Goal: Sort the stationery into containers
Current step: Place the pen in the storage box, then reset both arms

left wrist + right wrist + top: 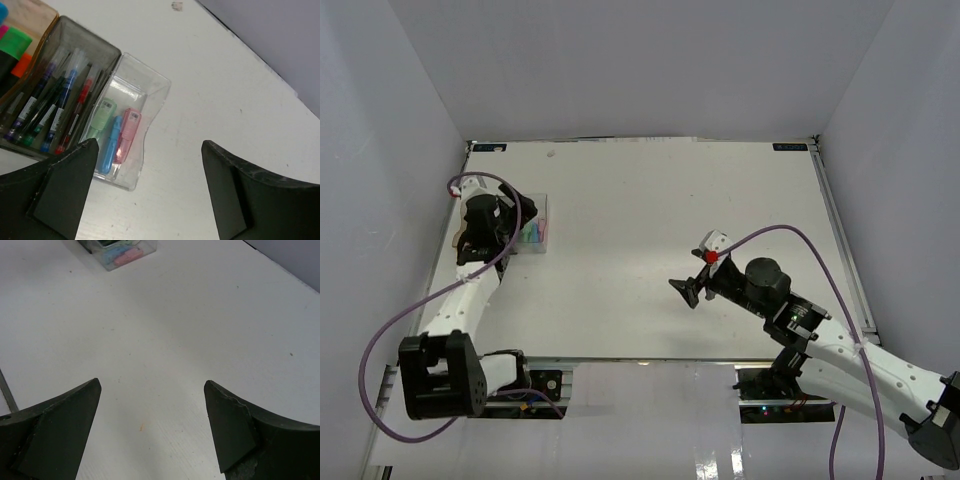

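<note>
The sorting looks all but done from where I stand. The three containers (534,236) sit in a row on the left side of the table (650,200), and I can see no loose stationery on it. The amber box (40,15) holds highlighters (15,42), the grey box (102,50) holds thin pens (55,107), and the clear box (150,85) holds green, blue and pink pastel pieces (112,142) lying side by side. The left gripper (149,165) hangs over the clear box, jaws spread wide with nothing between them. I'd call this the release into that last box. The right gripper (152,390) is well apart to the right, also wide and empty, over bare table. Next, I reckon, the left arm must lift straight away without catching the box's rim.
</note>
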`<state>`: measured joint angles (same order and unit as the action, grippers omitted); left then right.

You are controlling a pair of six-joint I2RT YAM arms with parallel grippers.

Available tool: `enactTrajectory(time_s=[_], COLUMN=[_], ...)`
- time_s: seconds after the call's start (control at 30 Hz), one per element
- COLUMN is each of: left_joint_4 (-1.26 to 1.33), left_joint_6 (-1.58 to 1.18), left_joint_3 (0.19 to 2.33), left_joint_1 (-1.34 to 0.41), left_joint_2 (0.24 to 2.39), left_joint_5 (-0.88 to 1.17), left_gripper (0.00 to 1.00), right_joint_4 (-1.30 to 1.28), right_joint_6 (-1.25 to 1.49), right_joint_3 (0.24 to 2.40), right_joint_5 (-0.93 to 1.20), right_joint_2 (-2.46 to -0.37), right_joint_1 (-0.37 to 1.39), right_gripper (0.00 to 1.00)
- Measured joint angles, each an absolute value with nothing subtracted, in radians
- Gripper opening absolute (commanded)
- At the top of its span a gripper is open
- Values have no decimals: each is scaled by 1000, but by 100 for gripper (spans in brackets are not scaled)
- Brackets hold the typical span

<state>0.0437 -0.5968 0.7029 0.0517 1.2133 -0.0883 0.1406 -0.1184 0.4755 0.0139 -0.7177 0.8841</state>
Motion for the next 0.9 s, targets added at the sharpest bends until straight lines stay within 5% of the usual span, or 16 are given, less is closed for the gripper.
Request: enactTrajectory(time_s=[0.4,0.9], left_joint_4=[-387,-748], left_joint_6=[-372,-310], left_joint_3=[891,934], left_joint_1=[46,-51], left_joint_2=[672,428], left_joint_5=[75,84], left_gripper=[98,98], right_joint_4=[-78,-237], right_joint_6=[-30,2], right_joint_3=[611,633], right_joint_5=[-414,-661], right_joint_2=[-530,-348], right_joint_1=[884,884], right_gripper=[90,90])
